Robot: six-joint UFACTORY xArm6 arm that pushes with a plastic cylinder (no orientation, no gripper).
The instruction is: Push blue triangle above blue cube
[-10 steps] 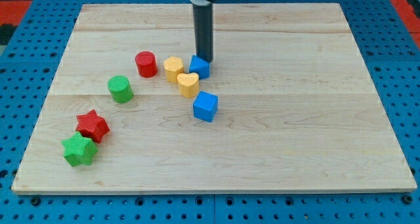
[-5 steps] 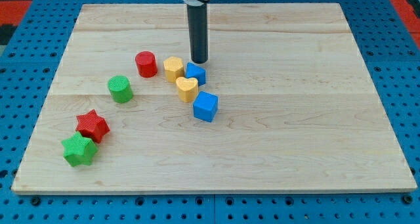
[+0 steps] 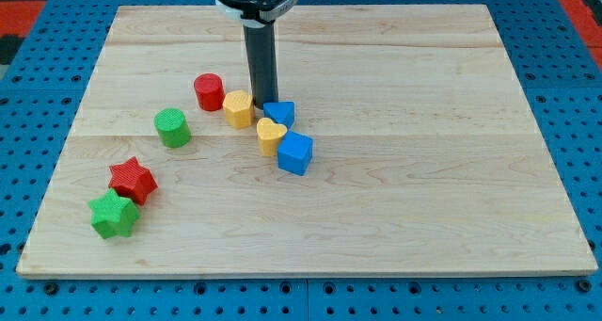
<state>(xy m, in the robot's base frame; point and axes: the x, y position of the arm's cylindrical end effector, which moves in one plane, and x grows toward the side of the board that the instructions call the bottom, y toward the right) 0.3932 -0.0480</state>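
Observation:
The blue triangle (image 3: 279, 114) lies near the board's middle, just above and slightly left of the blue cube (image 3: 294, 152). My tip (image 3: 262, 101) rests on the board at the triangle's upper left, touching or almost touching it. A yellow heart (image 3: 271, 135) sits pressed between the triangle and the cube, at the cube's left. A yellow block (image 3: 238, 107) lies just left of my tip.
A red cylinder (image 3: 209, 92) is left of the yellow block. A green cylinder (image 3: 173, 128) lies further left. A red star (image 3: 132, 180) and a green star (image 3: 114, 215) sit at the lower left. The wooden board (image 3: 423, 170) lies on a blue pegboard.
My tip moved left and slightly down. The blue triangle slid down toward the blue cube, the yellow heart shifted down against the cube, and the yellow block moved left.

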